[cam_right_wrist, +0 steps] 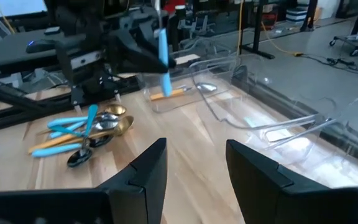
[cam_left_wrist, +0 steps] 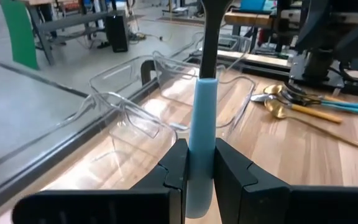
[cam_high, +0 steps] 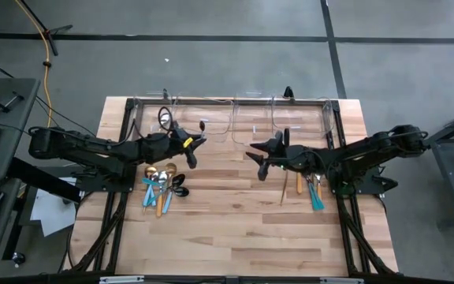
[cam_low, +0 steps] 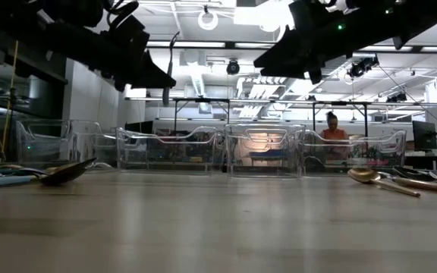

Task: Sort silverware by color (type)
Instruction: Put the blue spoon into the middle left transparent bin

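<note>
Left gripper (cam_left_wrist: 199, 177) pinches a black utensil (cam_left_wrist: 202, 106) by its light-blue handle above the clear bins (cam_high: 235, 118).

The right gripper (cam_right_wrist: 194, 165) hangs spread and empty over the wooden table (cam_high: 235, 229). 2 piles of silverware lie below: one (cam_high: 162, 188) beside the left arm, another (cam_high: 310, 188) under the right.

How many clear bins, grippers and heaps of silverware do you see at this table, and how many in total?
Clear bins: 4
Grippers: 2, the left gripper shut on a blue-handled piece, and the right gripper open
Heaps of silverware: 2, the left heap and the right heap
Total: 8
</note>
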Motion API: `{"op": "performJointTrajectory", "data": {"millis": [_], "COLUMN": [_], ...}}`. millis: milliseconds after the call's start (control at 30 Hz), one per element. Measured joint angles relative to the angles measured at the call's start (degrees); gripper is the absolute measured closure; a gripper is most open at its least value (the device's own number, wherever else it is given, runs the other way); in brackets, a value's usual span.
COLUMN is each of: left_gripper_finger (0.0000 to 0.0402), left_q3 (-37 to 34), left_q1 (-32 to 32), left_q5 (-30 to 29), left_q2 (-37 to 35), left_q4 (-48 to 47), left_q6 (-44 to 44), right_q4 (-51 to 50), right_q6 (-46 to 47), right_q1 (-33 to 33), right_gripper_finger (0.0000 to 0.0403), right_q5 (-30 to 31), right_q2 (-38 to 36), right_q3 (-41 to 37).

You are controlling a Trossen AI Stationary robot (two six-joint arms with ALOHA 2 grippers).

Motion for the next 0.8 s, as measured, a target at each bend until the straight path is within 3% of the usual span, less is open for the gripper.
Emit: {"op": "performJointTrajectory", "data": {"millis": [267,433,800], "left_gripper_finger": [0.0369,0.0369,0.0369], "left_q3": [2.53,14.48,44.02], "left_q1": [1.94,7.4,18.88], "left_q5": [-2.58,-1.84,-0.23], "left_q2": [0.02,3.36,17.57], "left_q4": [-2.22,-22.45,-56.13], "left_q6": [-1.51,-1.12,12.17], "right_q4": [3.46,3.82,4.98], "right_q6": [-1.24,-1.26,-1.26], "right_q1": [-2.62,-3.88,-4.44], "right_gripper_finger": [0.0253,0.0253,0.0253], "right_q5": [0.02,0.02,0.0], "right_q2": [0.0,0.0,-0.02], "right_q3": [-0.02,0.0,-0.02]}}
